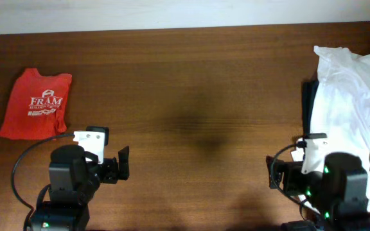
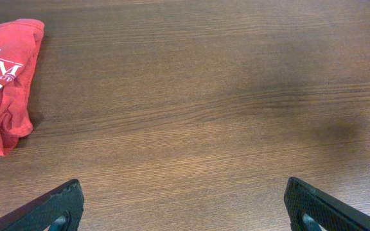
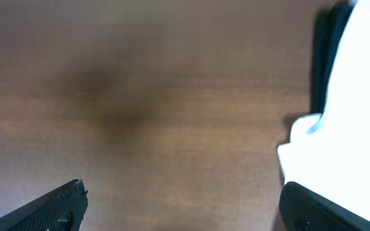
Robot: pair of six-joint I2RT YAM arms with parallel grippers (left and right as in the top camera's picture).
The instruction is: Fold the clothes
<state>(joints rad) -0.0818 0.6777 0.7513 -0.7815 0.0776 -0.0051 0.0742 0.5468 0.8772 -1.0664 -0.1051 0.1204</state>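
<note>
A folded orange-red T-shirt (image 1: 36, 104) with white "FRAM" print lies on the table at the far left, and its right edge shows in the left wrist view (image 2: 5, 83). A loose pile of white T-shirts (image 1: 349, 96) covers the right side (image 3: 345, 115). My left gripper (image 1: 98, 154) (image 2: 182, 205) stands open over bare wood, below and right of the red shirt. My right gripper (image 1: 310, 163) (image 3: 182, 202) is open too, with its right finger at the edge of the white pile. Neither holds anything.
A dark garment (image 1: 308, 102) (image 3: 323, 58) peeks out along the left edge of the white pile. The brown wooden table (image 1: 191, 96) stretches between the two piles. A pale wall runs along its far edge (image 1: 172, 13).
</note>
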